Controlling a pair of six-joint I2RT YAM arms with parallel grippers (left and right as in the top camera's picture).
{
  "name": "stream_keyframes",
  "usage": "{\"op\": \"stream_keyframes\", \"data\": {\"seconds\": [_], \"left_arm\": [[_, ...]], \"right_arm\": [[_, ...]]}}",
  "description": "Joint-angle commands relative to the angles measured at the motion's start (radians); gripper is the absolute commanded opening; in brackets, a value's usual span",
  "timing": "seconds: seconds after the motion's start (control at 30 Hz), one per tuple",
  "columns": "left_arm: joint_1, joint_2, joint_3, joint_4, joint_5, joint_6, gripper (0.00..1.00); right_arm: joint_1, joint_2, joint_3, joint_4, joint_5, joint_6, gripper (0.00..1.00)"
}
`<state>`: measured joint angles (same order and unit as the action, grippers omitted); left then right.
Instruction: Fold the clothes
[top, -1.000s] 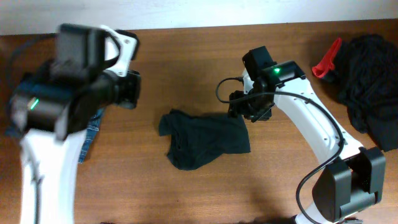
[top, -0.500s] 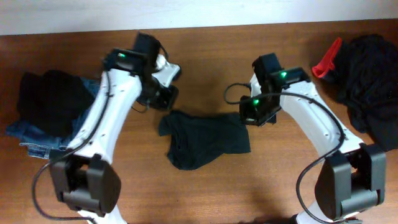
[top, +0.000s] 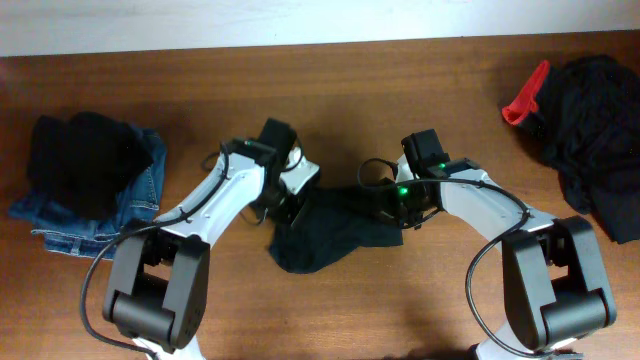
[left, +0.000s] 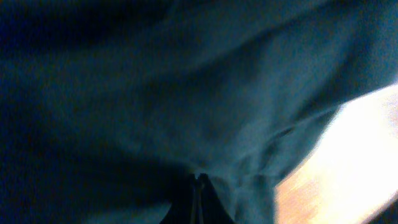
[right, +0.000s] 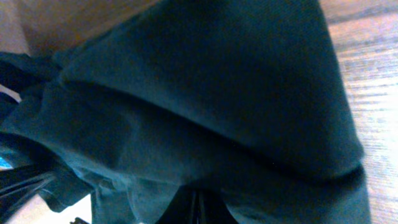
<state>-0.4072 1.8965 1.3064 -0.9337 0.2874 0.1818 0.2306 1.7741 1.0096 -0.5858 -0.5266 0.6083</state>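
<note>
1. The left hand (top: 290, 207) is pressed together above the upper left edge of the T-shirt (top: 335, 232), not holding the cloth. In the left wrist view its fingertips meet in a thin dark line low in the picture, and the fabric lies loose beneath them.
2. The right hand (top: 396, 205) is likewise closed over the shirt's upper right edge, not holding it. Its own camera shows the two fingers drawn together at the bottom, with folds of dark teal cloth running down to them.
3. The T-shirt lies crumpled near the middle of the tabletop (top: 330, 100), between the two hands. Its top edge lies loose, held by neither hand, and the rest sags toward the front in a rumpled lobe (no logo can be made out from above).
4. Both arms reach inward from the near edge, with their wrists low over the shirt.
5. In each wrist view the cloth fills almost the whole picture. A strip of wood shows at the right side, washed out bright in the left wrist view, and more at the upper left in the right one.
6. At the far left a black garment (top: 85, 160) sits on top of folded jeans (top: 60, 215), well apart from the shirt.
7. At the far right lies a heap of dark garments (top: 595, 120), with a red object (top: 525, 95) touching its left side (what it is cannot be told).
</note>
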Motion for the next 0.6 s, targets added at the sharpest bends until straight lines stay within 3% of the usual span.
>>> {"op": "stream_keyframes", "data": {"seconds": [0.0,0.3,0.47,0.57], "left_arm": [[0.002,-0.004,-0.093,0.024,-0.079,-0.061,0.01],[0.004,-0.004,-0.111,-0.124,-0.067,-0.164,0.01],[0.007,-0.019,-0.07,-0.148,-0.068,-0.159,0.01],[0.007,-0.053,-0.023,-0.156,-0.068,-0.139,0.01]], "right_arm": [[0.005,0.002,-0.009,0.03,-0.007,0.036,0.04],[-0.013,0.002,-0.009,0.033,0.069,0.021,0.04],[-0.12,-0.001,-0.003,0.018,-0.111,-0.246,0.11],[-0.201,-0.015,-0.003,-0.014,-0.261,-0.416,0.28]]}}
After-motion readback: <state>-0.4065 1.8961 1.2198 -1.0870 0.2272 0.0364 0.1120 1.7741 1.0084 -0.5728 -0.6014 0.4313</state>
